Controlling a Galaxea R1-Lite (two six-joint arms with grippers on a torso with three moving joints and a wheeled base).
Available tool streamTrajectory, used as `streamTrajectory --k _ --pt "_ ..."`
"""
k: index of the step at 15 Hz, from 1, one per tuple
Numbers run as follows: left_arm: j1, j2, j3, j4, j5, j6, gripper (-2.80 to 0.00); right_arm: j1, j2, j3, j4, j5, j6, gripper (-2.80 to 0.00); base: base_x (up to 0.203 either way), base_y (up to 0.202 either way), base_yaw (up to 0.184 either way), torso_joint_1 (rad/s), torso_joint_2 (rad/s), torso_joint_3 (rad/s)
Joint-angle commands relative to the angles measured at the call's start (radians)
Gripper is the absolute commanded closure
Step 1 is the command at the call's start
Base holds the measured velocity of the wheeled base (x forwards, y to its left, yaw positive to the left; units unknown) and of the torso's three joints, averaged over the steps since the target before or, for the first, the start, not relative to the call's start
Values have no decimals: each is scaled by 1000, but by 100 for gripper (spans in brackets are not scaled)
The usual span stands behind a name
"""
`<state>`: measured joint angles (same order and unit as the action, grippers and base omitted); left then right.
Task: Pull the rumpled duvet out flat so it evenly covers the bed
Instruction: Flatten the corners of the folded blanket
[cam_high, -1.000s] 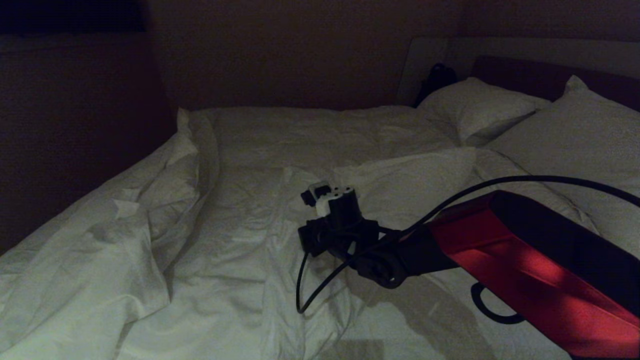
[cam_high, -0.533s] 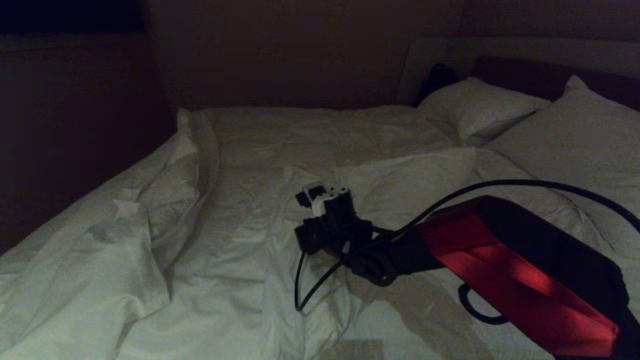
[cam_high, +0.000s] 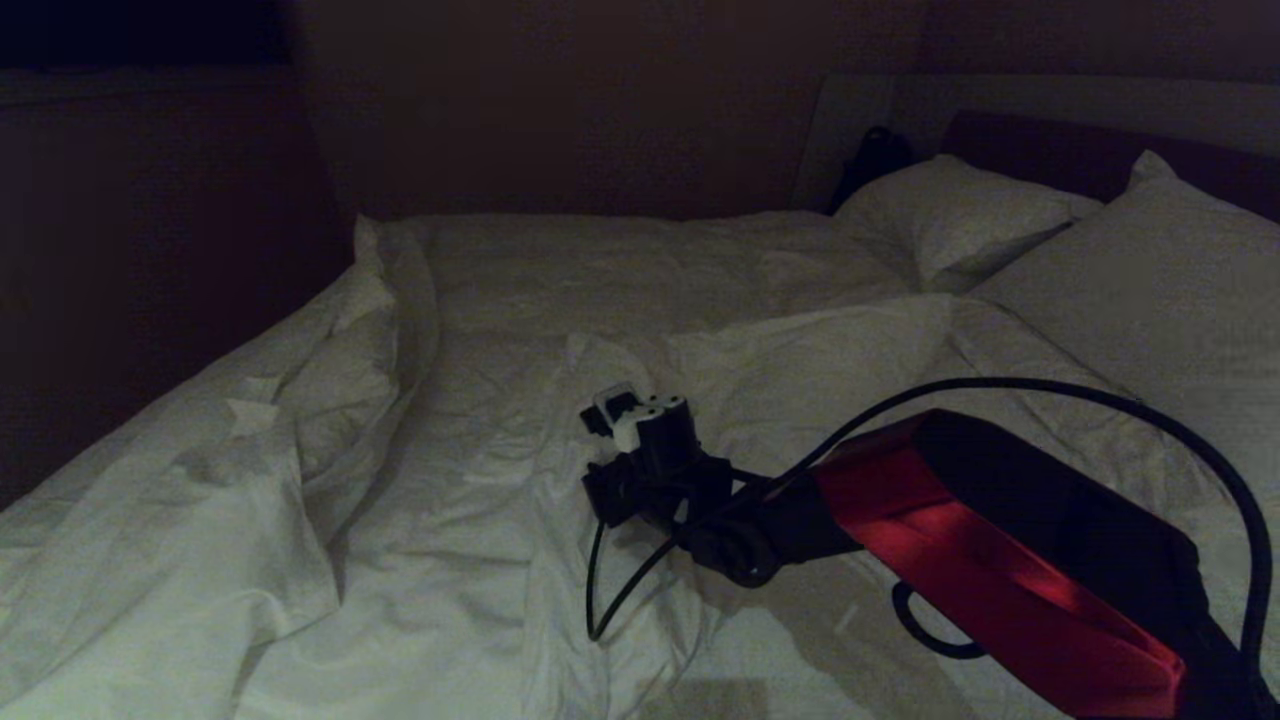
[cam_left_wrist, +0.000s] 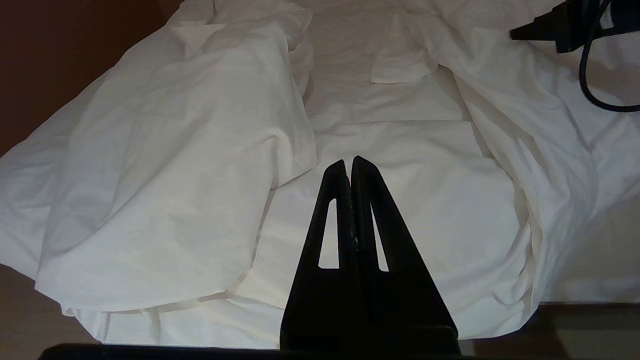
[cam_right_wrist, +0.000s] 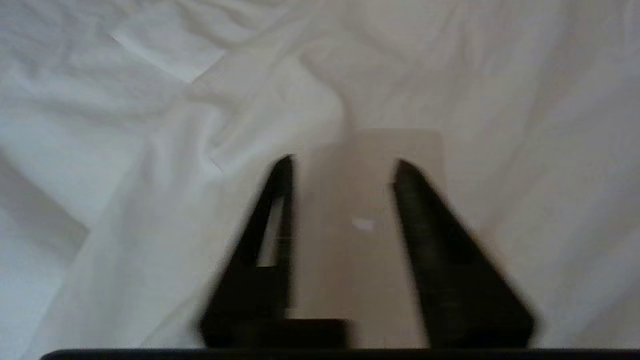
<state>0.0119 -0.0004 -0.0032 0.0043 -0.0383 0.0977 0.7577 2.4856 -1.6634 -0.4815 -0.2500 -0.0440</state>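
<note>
- The bed (cam_high: 620, 255) is seen running from its near edge up to a dark headboard (cam_high: 1060, 150) at the far right; its left edge is draped by bunched cloth, with dark floor beside it.
- The duvet (cam_high: 480, 520) is spread over most of the bed, white and heavily creased. One thick fold is heaped along the left edge (cam_left_wrist: 165, 165), and a second ridge is seen running down the middle toward the near edge.
- A flatter stretch of cloth is seen between the two ridges, reaching the far edge of the bed.
- Two pillows are counted at the headboard end: one at the far corner (cam_high: 960, 215), one nearer on the right (cam_high: 1150, 290).
- The right gripper (cam_right_wrist: 342, 167) is held low over the middle ridge, its two fingers (cam_right_wrist: 280, 200) parted about halfway, with nothing between them but cloth beneath; whether the cloth is touched cannot be told.
- A black cable (cam_high: 1050, 390) is looped above the red right arm (cam_high: 980, 550).
- The left gripper (cam_left_wrist: 350, 165) is held near the near left corner, above the duvet, its two fingers pressed together and empty.
</note>
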Motion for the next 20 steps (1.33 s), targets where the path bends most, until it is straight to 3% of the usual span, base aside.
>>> streamTrajectory --k 1,12,20 --pt "0 0 0 0 0 1 0 7 20 -17 -3 0 -6 -280 0 0 0 0 0 0" --pt "0 0 0 0 0 1 0 45 115 -85 -3 -1 -19 -280 0 0 0 0 0 0" --pt "0 0 0 0 0 1 0 23 260 -260 67 -11 -68 -280 0 0 0 0 0 0"
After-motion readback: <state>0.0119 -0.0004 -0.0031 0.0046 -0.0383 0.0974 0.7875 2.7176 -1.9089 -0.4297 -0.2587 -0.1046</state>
